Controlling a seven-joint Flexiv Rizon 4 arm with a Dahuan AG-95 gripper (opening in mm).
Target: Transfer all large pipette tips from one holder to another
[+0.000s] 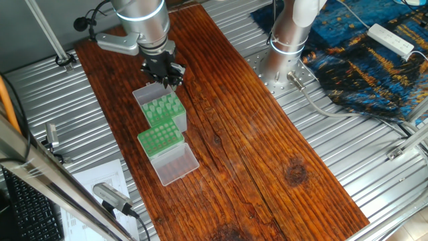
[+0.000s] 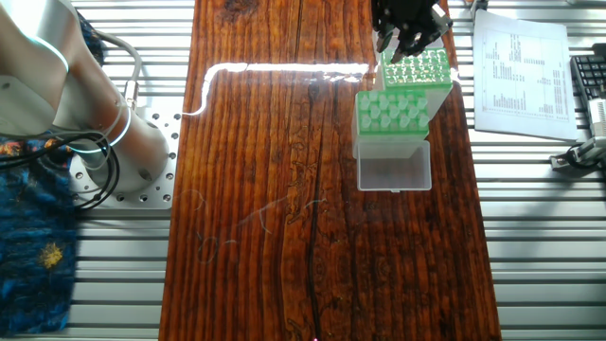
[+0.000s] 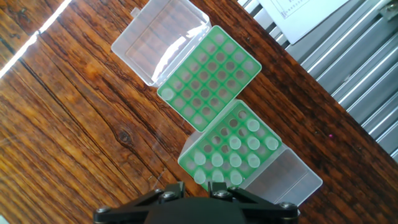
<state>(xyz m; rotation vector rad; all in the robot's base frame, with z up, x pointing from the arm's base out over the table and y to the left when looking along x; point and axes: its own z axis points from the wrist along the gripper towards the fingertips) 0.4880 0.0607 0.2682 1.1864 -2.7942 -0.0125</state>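
Observation:
Two green holders stand corner to corner on the wooden board. The holder nearer my gripper [image 3: 231,144] [image 1: 164,107] [image 2: 418,70] carries several large pipette tips [image 3: 235,142], pale round ends up. The farther holder [image 3: 210,76] [image 1: 159,138] [image 2: 392,113] shows mostly bare holes, with one pale tip at its corner [image 3: 166,93]. My gripper [image 3: 194,186] [image 1: 168,77] [image 2: 403,38] hangs above the board beside the filled holder's edge. It is open by a narrow gap in which only wood shows.
Each holder has a clear hinged lid lying open flat [image 3: 163,38] [image 3: 287,179]. The wooden board [image 1: 254,134] lies on a ribbed metal table. Printed paper [image 2: 521,71] and a keyboard [image 2: 589,80] lie off the board. A second arm's base [image 1: 284,47] stands beside a dark patterned cloth [image 1: 374,63].

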